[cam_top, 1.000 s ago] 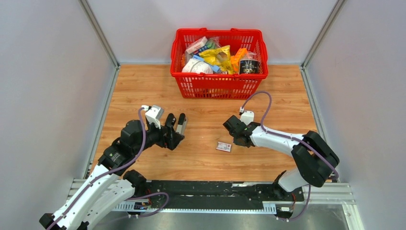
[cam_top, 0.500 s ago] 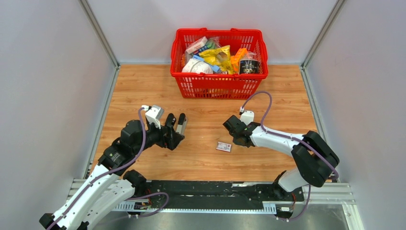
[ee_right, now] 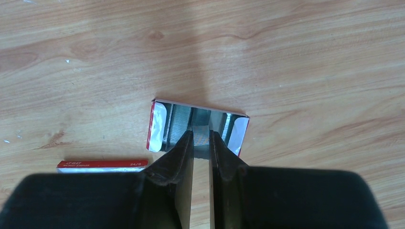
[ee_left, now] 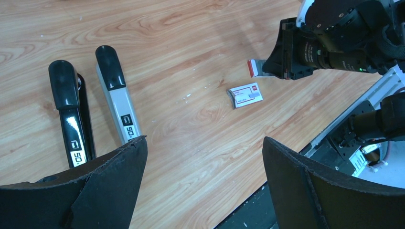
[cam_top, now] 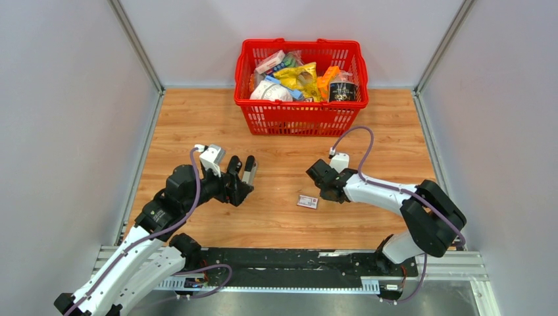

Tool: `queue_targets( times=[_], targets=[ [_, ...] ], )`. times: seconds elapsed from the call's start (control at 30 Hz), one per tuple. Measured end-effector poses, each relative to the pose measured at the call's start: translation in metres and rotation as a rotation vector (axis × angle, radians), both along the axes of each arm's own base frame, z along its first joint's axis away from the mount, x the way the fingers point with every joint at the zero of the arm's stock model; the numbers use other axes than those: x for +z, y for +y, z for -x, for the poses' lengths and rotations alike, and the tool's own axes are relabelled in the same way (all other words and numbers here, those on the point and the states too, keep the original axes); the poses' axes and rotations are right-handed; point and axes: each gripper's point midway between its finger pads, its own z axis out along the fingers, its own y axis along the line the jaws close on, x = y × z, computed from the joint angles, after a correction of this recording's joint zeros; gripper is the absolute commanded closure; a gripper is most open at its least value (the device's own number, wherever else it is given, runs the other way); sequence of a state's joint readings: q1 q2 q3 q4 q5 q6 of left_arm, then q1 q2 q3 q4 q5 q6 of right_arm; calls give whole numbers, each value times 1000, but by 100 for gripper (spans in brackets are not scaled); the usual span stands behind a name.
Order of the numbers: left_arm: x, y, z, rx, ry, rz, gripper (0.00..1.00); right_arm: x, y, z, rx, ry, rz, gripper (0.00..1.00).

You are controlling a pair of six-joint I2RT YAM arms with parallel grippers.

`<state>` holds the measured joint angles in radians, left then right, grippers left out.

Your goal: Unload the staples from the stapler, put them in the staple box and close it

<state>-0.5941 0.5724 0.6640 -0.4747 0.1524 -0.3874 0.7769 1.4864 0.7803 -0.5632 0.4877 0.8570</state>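
Staples (ee_right: 177, 125), thin silvery-grey strips, sit in small open red-and-white cardboard tray (ee_right: 156, 126) pinched by right fingers (ee_right: 176, 162), nearly together. Left fingers (ee_left: 95, 191) spread wide, holding nothing, over two staplers, one black and one silver, lying on wooden table (ee_left: 191, 152).

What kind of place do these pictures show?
Most likely a robot test cell in a laboratory: a wooden table walled in by plain grey panels, a left arm and a right arm bolted at its near edge, and a red shopping basket of groceries.
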Motion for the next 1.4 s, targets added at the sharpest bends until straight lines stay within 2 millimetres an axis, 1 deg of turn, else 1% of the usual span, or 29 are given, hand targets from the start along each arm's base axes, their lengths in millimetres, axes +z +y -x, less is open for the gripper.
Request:
queue_targets(
  times=[0.1, 0.17, 0.33, 0.5, 0.67, 0.8, 0.87, 1.1, 1.23, 1.4],
  targets=[
    [0, 0, 0, 0, 0, 0, 3, -1, -1, 2, 0, 3, 2, 82],
    [0, 0, 0, 0, 0, 0, 3, -2, -1, 3, 0, 4, 2, 77],
    [0, 0, 0, 0, 0, 0, 3, -2, -1, 3, -3, 5, 1, 68],
    [0, 0, 0, 0, 0, 0, 3, -1, -1, 4, -3, 2, -1, 65],
    [0, 0, 0, 0, 0, 0, 3, 8, -2, 4, -3, -14, -13, 63],
    [-1, -1, 0, -2, 5, -2, 3, 19, -3, 3, -6, -39, -25, 60],
    [-3, -2, -1, -4, 10, -4, 3, 28, -4, 3, -8, -61, -39, 60],
    [-14, -6, -5, -8, 35, -14, 3, 44, -10, 5, -15, -96, -52, 60],
    [-18, -8, -7, -11, 44, -14, 3, 48, -16, 7, -23, -113, -62, 60],
    [-23, -13, -11, -15, 55, -12, 3, 42, -29, 11, -47, -101, -44, 61]
  ],
)
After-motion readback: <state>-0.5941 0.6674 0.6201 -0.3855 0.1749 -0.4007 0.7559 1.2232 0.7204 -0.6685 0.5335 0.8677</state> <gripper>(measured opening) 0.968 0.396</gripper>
